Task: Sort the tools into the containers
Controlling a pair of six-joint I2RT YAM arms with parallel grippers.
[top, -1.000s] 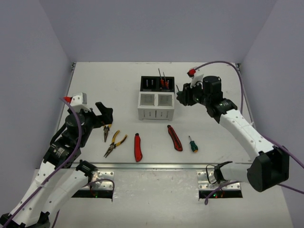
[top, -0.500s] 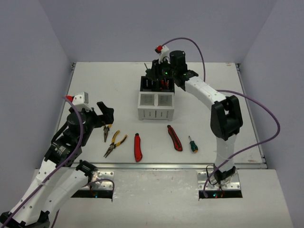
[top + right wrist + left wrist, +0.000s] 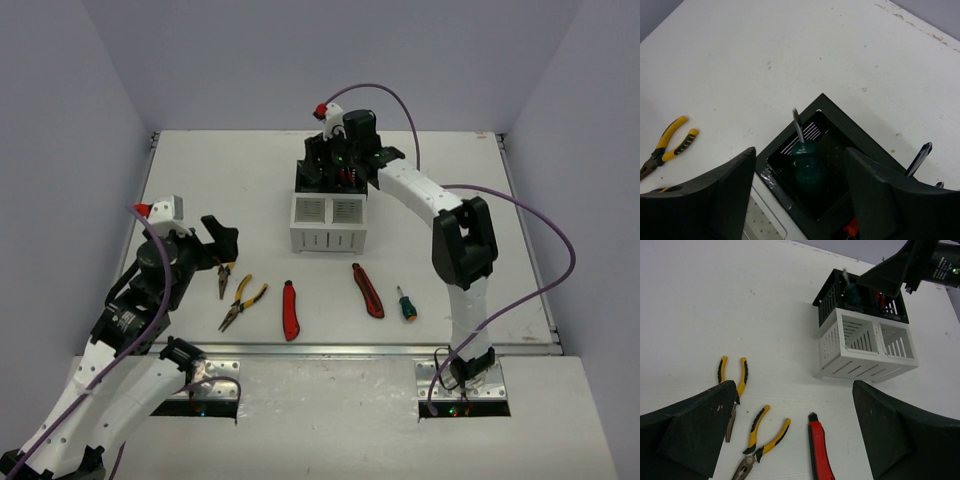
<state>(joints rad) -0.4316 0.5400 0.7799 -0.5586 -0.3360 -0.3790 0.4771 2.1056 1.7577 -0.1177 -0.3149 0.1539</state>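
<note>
Right gripper [image 3: 799,159]: fingers spread, gripping nothing, over the black box [image 3: 828,299] at upper centre of the top view.
Green screwdriver [image 3: 807,169]: in that box's left compartment, shaft up. The right wrist view shows it; in the top view the gripper hides it.
Left gripper [image 3: 792,390]: jaws wide, empty, above the pliers [image 3: 758,444] at lower left.
Top view: red knife [image 3: 367,290] and small screwdriver [image 3: 406,303], below the white box [image 3: 328,222].

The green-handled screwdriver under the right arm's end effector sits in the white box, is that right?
Not quite. The green-handled screwdriver sits in the black box, behind the white box, under the right end effector. The right wrist view shows it.
</note>
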